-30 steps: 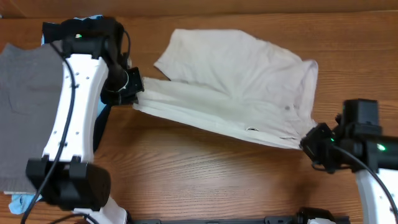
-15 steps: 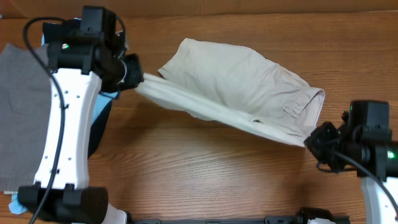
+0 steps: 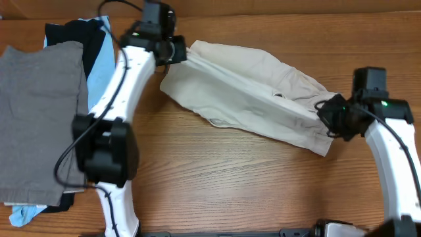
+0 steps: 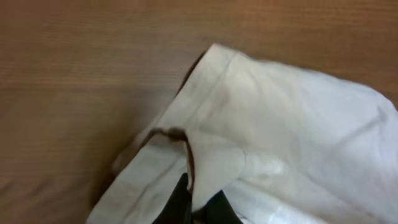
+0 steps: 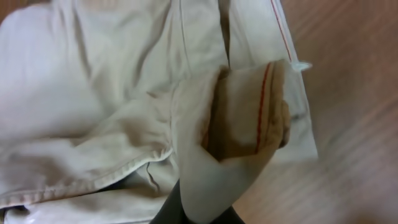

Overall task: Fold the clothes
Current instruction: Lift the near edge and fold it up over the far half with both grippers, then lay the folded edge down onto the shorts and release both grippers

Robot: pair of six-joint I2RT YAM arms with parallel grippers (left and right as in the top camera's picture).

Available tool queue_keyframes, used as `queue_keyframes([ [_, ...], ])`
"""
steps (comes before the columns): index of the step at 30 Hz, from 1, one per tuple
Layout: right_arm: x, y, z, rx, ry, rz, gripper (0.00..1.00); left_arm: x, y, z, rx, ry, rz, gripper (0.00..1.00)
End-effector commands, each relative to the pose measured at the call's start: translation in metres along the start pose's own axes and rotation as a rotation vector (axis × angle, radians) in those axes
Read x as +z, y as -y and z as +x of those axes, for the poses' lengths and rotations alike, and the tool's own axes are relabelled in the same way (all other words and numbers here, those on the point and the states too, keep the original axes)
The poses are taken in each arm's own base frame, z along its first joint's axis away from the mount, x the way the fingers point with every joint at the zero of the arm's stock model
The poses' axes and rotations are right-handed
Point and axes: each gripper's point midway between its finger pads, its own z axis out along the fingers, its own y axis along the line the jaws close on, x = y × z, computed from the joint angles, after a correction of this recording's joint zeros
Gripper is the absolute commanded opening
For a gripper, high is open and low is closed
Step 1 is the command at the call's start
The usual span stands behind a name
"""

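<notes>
A: So, where do the shorts (image 3: 256, 99) lie from the grey pile (image 3: 39, 118)?

B: Just to its right on the surface (image 3: 217, 178), drawn out slantwise. Their long axis runs from the far end beside the pile down to the nearer end away from it.

A: And the arms?

B: The left end effector (image 3: 179, 51) is clamped on the end nearest the pile, the right end effector (image 3: 327, 117) on the end farthest from it. I'd judge the next fold has to cross that axis.
</notes>
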Motion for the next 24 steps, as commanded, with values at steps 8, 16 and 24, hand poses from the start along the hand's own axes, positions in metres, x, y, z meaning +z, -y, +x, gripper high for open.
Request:
queue_keyframes([
  [8,0.067,-0.004,-0.067,0.011,0.184,0.074,0.13,0.059,0.028,-0.032,0.087,0.206,0.011,0.49],
  [16,0.046,-0.02,-0.083,0.008,0.245,0.02,1.0,0.034,0.034,-0.051,0.204,0.222,0.0,1.0],
  [24,0.001,0.001,-0.031,-0.121,0.063,0.081,1.0,-0.009,0.002,-0.015,0.343,-0.075,-0.021,1.0],
])
